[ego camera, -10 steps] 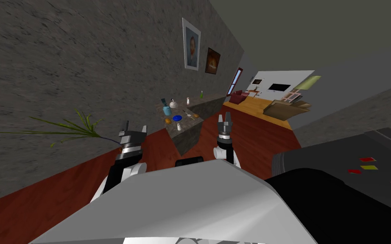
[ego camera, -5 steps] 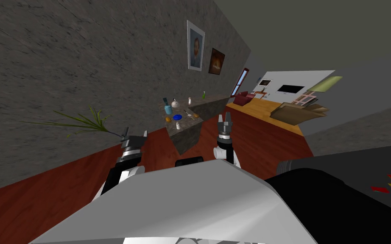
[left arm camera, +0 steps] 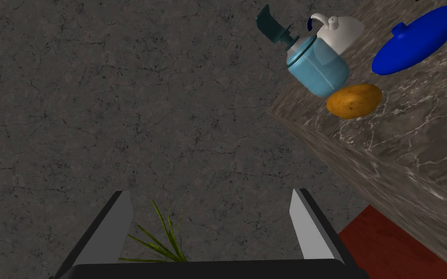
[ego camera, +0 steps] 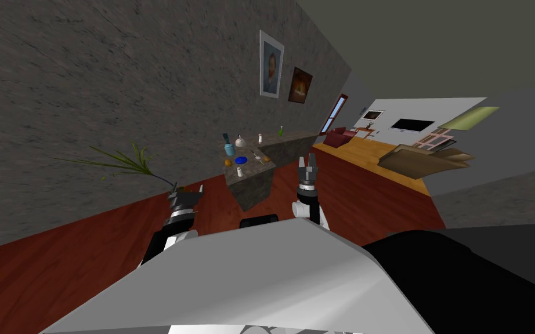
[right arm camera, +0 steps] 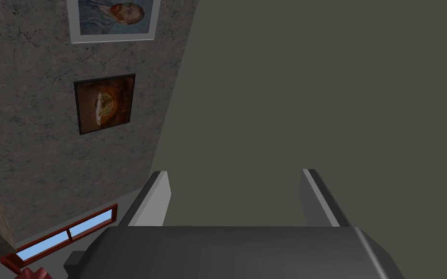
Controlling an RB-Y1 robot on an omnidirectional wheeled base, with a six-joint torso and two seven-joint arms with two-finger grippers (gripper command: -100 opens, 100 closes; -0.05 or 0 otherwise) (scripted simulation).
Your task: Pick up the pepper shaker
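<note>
Two small white shakers stand on the marble-topped counter (ego camera: 259,181): one shaker (ego camera: 239,171) near its front edge, the other shaker (ego camera: 260,138) at the back by the wall. I cannot tell which holds pepper. My left gripper (ego camera: 186,191) is open and empty, short of the counter and to its left. In the left wrist view the left gripper (left arm camera: 213,223) faces the grey wall, with the counter (left arm camera: 411,150) off to one side. My right gripper (ego camera: 308,163) is raised in front of the counter's right end; the right gripper (right arm camera: 234,198) is open and empty.
On the counter also sit a blue soap dispenser (left arm camera: 317,68), a white kettle (left arm camera: 339,30), a blue lid (left arm camera: 416,41) and a brown potato (left arm camera: 354,100). A green plant (ego camera: 121,165) leans out from the wall beside my left hand. Red wooden floor (ego camera: 342,197) lies around the counter.
My whole view has swung: the far room drifted right and the dark furniture at the right slid lower in the picture. My left hand has sunk a little and turned. Both grippers stay open.
</note>
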